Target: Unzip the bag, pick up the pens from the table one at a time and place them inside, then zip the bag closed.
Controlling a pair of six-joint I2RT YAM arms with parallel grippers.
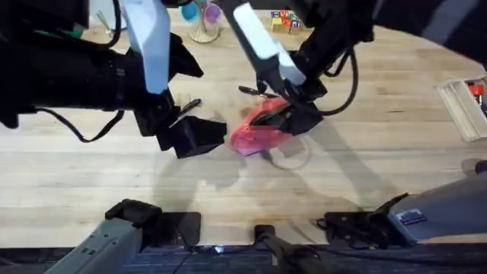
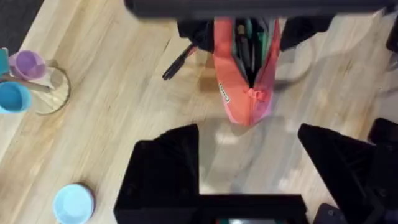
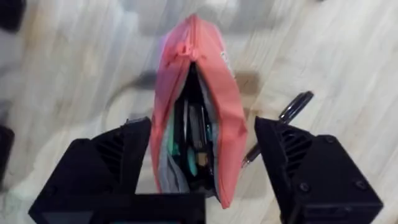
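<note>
The pink bag [image 1: 255, 135] lies mid-table with its zipper open, and dark pens and green items show inside it [image 3: 199, 134]. My right gripper [image 1: 288, 116] is open and straddles the bag's far end, a finger [image 3: 118, 165] on each side. One black pen [image 1: 187, 106] lies on the table beside the left arm. Another pen [image 2: 180, 62] lies on the wood just beside the bag, near the right gripper [image 3: 283, 121]. My left gripper [image 1: 196, 137] hovers open at the bag's tapered zipper end [image 2: 249, 99], with nothing between its fingers [image 2: 165, 171].
At the back of the table stands a holder with purple and blue cups [image 1: 204, 19], and some coloured blocks [image 1: 285, 19]. A clear box [image 1: 464, 106] sits at the right edge. A pale blue lid [image 2: 73, 202] lies on the wood. A clear ring [image 1: 293, 156] lies by the bag.
</note>
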